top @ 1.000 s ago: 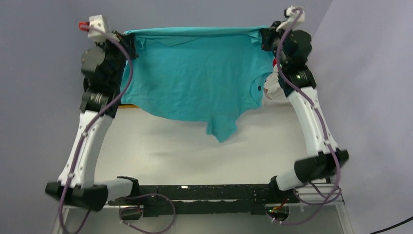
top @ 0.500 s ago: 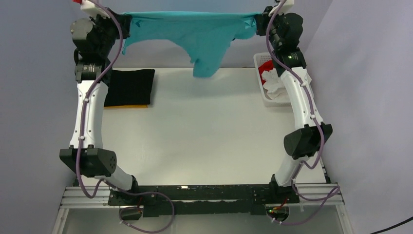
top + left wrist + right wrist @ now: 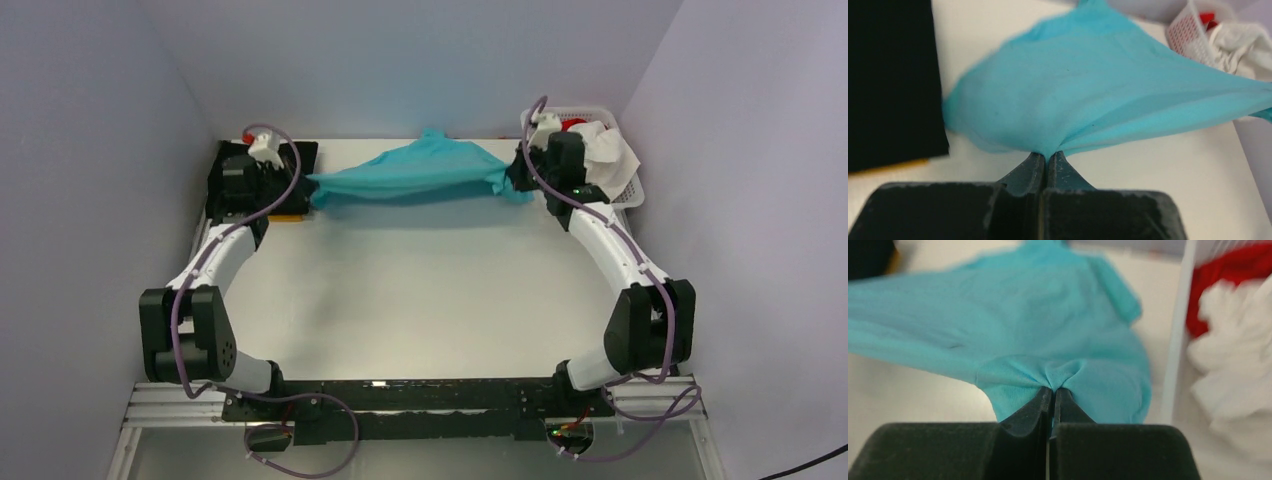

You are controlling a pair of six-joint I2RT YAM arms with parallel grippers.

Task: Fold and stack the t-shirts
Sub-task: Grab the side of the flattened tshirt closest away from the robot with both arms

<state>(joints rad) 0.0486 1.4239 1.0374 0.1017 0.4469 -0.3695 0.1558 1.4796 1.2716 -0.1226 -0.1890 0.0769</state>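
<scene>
A turquoise t-shirt (image 3: 420, 168) hangs stretched between my two grippers, low over the far part of the table. My left gripper (image 3: 312, 183) is shut on its left end (image 3: 1048, 155), and my right gripper (image 3: 512, 175) is shut on its right end (image 3: 1053, 386). The cloth (image 3: 1088, 90) fans out from the left pinch and sags in the middle. A folded black t-shirt (image 3: 300, 160) lies at the far left on an orange-yellow one (image 3: 291, 215), mostly hidden by the left arm. White (image 3: 607, 152) and red (image 3: 572, 125) t-shirts lie in the basket.
The white lattice basket (image 3: 630, 192) stands at the far right corner, close behind the right wrist. Walls enclose the table on the left, back and right. The arm bases and a rail (image 3: 420, 395) run along the near edge.
Both arms have come almost straight down from a raised pose, bringing the taut turquoise t-shirt from high up down close to the far part of the table. Both grips have stayed shut.
</scene>
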